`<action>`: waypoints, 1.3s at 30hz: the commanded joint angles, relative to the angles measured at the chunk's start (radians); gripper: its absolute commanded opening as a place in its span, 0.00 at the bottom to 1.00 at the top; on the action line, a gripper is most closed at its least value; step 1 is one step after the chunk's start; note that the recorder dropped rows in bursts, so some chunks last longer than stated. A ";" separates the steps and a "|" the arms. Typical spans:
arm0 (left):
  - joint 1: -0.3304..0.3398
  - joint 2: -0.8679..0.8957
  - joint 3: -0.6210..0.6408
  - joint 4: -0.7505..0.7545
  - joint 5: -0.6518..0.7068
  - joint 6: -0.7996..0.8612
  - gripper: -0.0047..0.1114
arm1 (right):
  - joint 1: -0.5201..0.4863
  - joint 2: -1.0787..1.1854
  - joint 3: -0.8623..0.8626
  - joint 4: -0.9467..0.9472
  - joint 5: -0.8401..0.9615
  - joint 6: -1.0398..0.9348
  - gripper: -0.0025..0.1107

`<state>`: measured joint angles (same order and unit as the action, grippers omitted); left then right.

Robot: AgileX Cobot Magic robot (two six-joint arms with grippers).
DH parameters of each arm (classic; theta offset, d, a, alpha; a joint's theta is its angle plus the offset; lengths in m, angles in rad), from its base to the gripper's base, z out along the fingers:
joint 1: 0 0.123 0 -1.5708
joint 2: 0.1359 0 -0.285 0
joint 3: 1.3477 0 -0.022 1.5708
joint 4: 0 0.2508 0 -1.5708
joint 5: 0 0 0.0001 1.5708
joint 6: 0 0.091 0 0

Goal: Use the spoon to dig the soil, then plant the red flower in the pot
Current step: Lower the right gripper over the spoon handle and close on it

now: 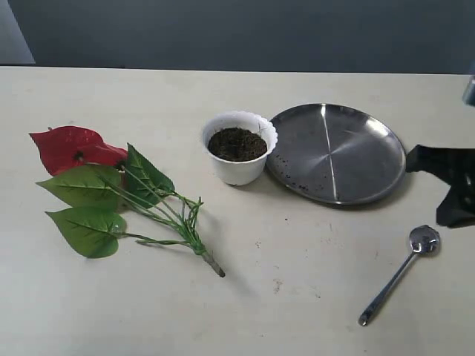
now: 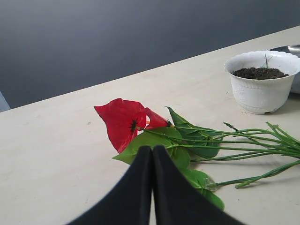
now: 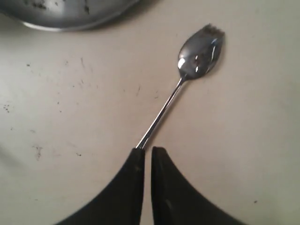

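Note:
The red flower [image 1: 74, 148] lies flat on the table at the left, its green stalk pointing toward the middle. My left gripper [image 2: 152, 147] is shut and empty, held high above the table, well back from the flower; it is out of the exterior view. The white scalloped pot [image 1: 237, 169] stands upright at the centre, filled with dark soil [image 1: 237, 144]. The spoon [image 1: 397, 276] lies on the table at the front right. My right gripper [image 1: 449, 185] hangs above it, jaws nearly together and empty [image 3: 147, 150]; the spoon's [image 3: 166, 105] handle end is hidden behind one finger.
A round steel plate [image 1: 349, 148] with a few soil crumbs sits right of the pot, touching it. Specks of soil dot the table between the flower stalk and the spoon. The table's far edge meets a dark wall.

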<state>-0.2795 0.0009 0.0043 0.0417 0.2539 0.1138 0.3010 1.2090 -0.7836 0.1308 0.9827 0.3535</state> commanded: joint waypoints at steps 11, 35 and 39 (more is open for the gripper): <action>-0.004 -0.001 -0.004 -0.002 -0.014 -0.001 0.04 | 0.129 0.208 0.127 0.051 -0.255 0.165 0.09; -0.004 -0.001 -0.004 -0.002 -0.014 -0.001 0.04 | 0.130 0.305 0.190 -0.105 -0.444 0.259 0.46; -0.004 -0.001 -0.004 -0.002 -0.014 -0.001 0.04 | 0.130 0.392 0.190 -0.096 -0.444 0.294 0.46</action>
<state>-0.2795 0.0009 0.0043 0.0417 0.2539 0.1138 0.4291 1.5610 -0.5972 0.0381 0.5476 0.6332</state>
